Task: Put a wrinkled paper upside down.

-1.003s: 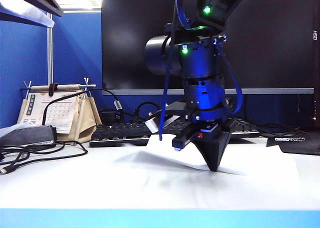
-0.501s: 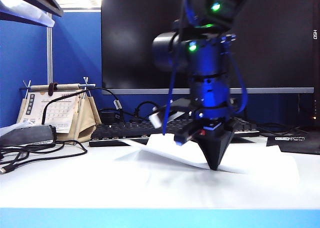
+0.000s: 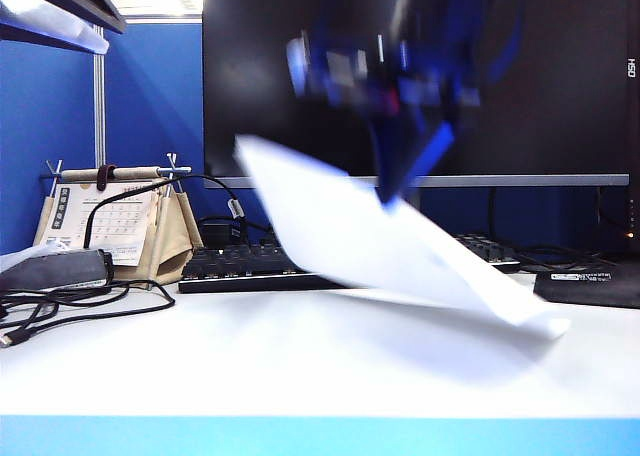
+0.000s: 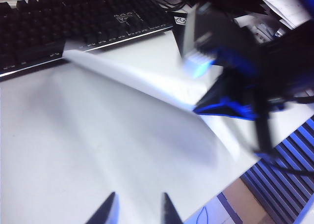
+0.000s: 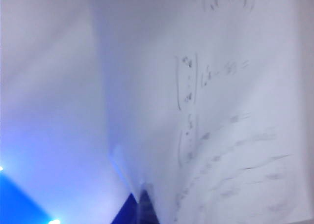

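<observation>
The wrinkled paper, a large white sheet, hangs slanted above the white table, its low right corner still near the surface. My right gripper, blurred with motion, is shut on the sheet's upper edge in front of the monitor. In the right wrist view the paper fills the frame with faint writing on it, and the closed tips of the right gripper pinch it. My left gripper is open over the near part of the paper, holding nothing. Only part of it can be seen in the exterior view.
A black keyboard lies behind the paper under a large dark monitor. A desk calendar on a beige stand and loose cables sit at the left. A black pad lies at the right.
My right gripper has risen quickly with the paper's edge in it. The sheet has come up off the table and now hangs slanted, its left corner swung high.
</observation>
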`<state>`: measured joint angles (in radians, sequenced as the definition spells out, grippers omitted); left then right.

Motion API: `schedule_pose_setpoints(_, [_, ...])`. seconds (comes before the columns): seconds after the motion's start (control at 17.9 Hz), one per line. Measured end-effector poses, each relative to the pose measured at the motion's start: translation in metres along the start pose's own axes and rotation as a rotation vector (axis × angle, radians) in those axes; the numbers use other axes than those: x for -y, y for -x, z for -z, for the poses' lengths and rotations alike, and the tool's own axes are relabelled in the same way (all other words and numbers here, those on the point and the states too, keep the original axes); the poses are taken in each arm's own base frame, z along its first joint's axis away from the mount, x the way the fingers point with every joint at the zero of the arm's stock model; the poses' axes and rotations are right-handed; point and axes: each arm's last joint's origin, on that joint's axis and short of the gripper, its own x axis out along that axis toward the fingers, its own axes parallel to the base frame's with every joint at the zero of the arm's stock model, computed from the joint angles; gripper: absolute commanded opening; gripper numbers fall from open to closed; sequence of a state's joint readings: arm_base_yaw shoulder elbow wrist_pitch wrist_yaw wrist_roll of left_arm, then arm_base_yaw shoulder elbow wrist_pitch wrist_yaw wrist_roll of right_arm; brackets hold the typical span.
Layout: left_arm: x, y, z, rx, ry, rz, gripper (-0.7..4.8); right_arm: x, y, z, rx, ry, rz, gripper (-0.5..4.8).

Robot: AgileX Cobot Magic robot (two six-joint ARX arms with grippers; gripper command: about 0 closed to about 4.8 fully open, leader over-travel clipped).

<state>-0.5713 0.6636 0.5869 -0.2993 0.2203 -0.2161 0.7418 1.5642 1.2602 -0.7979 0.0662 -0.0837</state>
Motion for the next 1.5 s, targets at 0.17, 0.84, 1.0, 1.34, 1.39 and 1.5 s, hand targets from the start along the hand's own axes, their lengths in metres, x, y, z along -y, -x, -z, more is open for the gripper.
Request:
schedule_pose_setpoints(0.17, [0.0, 0.0, -0.002, 0.02, -0.007, 0.004, 1.2, -0.01, 0.039, -0.014, 0.111, -0.012, -0.074, -0.07])
schedule_pose_setpoints(0.84, [0.001, 0.0, -0.003, 0.035, -0.046, 0.007, 1.2, 0.004, 0.175, -0.038, 0.654, -0.213, -0.206, -0.08])
schedule_pose_setpoints(1.0, [0.001, 0.0, -0.004, 0.035, -0.052, 0.007, 1.2, 0.018, 0.197, -0.016, 0.778, -0.285, -0.15, -0.07])
schedule_pose_setpoints(1.34, [0.002, 0.0, -0.007, 0.072, -0.061, 0.014, 1.2, 0.04, 0.145, 0.044, 0.623, -0.464, -0.093, -0.07])
schedule_pose_setpoints(1.39, [0.002, 0.0, -0.008, 0.077, -0.062, 0.015, 1.2, 0.04, 0.133, 0.053, 0.592, -0.484, -0.099, -0.07])
schedule_pose_setpoints(1.5, [0.002, 0.0, -0.008, 0.083, -0.063, 0.016, 1.2, 0.043, 0.103, 0.069, 0.548, -0.551, -0.113, -0.07])
